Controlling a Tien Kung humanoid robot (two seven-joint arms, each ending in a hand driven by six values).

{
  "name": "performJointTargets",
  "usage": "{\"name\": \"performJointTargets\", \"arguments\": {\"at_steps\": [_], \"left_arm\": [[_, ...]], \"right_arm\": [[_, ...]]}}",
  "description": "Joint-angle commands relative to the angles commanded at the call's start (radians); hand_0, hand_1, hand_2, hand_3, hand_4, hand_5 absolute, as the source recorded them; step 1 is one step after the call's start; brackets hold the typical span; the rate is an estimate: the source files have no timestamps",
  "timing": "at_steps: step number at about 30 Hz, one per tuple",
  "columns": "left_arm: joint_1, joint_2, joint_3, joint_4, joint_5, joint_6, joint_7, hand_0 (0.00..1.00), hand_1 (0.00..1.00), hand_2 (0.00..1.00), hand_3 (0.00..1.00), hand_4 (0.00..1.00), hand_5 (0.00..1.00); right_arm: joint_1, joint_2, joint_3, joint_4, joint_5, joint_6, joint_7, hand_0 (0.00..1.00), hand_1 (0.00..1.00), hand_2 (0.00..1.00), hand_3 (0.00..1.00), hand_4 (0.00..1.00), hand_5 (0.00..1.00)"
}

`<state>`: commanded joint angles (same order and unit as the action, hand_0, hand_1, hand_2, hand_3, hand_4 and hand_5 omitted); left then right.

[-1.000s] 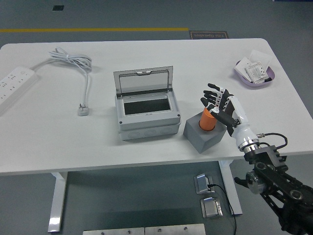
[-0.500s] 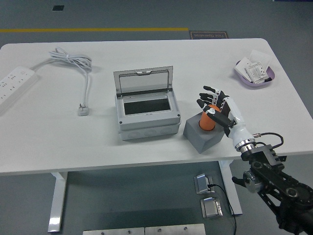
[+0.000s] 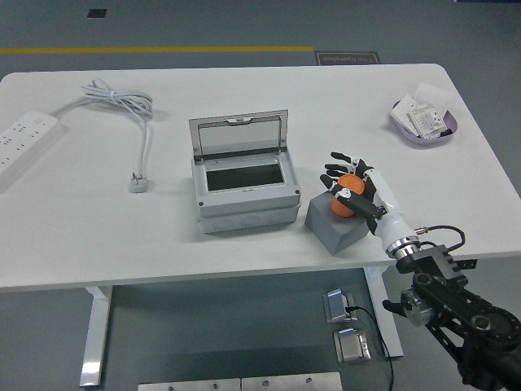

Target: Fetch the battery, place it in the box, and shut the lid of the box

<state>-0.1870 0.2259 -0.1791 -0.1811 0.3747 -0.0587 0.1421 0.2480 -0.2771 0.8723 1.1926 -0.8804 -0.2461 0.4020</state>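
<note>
An orange battery [image 3: 343, 204] stands upright in a grey block holder [image 3: 338, 224] near the table's front edge, right of the box. My right hand [image 3: 350, 185] has its fingers still open around the battery's top, thumb in front of it. The grey box [image 3: 244, 189] stands at the table's middle with its clear lid [image 3: 238, 133] raised upright at the back; its inside shows dark and empty. My left hand is out of view.
A white power strip [image 3: 20, 140] and its coiled cable [image 3: 122, 104] with plug [image 3: 138, 182] lie at the left. A purple dish [image 3: 425, 122] with white packets sits at the far right. The table's front edge runs just below the grey holder.
My right hand has moved left and down from beside the battery and its spread fingers are now around the battery's top, not yet closed. The box and battery holder have not moved.
</note>
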Motion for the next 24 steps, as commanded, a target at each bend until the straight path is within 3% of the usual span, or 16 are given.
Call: {"name": "performJointTargets", "arguments": {"at_steps": [5,6,11,12,23,24], "left_arm": [[-0.001,-0.001,0.001,0.0,0.002,0.0,-0.001,0.727,0.751,0.718,0.682,0.58,0.482],[-0.001,-0.001,0.0,-0.001,0.003,0.0,0.0,0.721,0.75,0.719,0.682,0.58,0.483],[-0.001,-0.003,-0.002,-0.002,0.011,-0.001,0.001,0.721,0.75,0.719,0.682,0.58,0.483],[-0.001,-0.003,-0.001,-0.002,0.011,-0.001,0.0,0.72,0.751,0.72,0.681,0.578,0.483],[0.003,0.0,0.015,-0.003,-0.006,-0.001,-0.006,0.72,0.751,0.721,0.68,0.578,0.485],[0.003,0.0,0.017,-0.003,-0.008,-0.001,-0.007,0.719,0.751,0.722,0.682,0.575,0.485]], "right_arm": [[0.012,0.001,-0.021,-0.009,0.009,-0.006,-0.007,0.646,0.672,0.682,0.779,0.756,0.138],[0.015,0.002,-0.025,-0.011,0.01,-0.007,-0.008,0.534,0.604,0.639,0.767,0.692,0.069],[0.022,0.005,-0.03,-0.018,0.013,-0.015,-0.011,0.534,0.604,0.639,0.767,0.692,0.069],[0.022,0.005,-0.029,-0.018,0.014,-0.017,-0.011,0.455,0.574,0.601,0.743,0.646,0.031],[0.017,0.003,-0.03,-0.024,0.043,-0.023,0.001,0.419,0.551,0.554,0.706,0.617,0.015],[0.017,0.003,-0.031,-0.025,0.048,-0.022,0.003,0.389,0.518,0.523,0.66,0.578,0.026]]}}
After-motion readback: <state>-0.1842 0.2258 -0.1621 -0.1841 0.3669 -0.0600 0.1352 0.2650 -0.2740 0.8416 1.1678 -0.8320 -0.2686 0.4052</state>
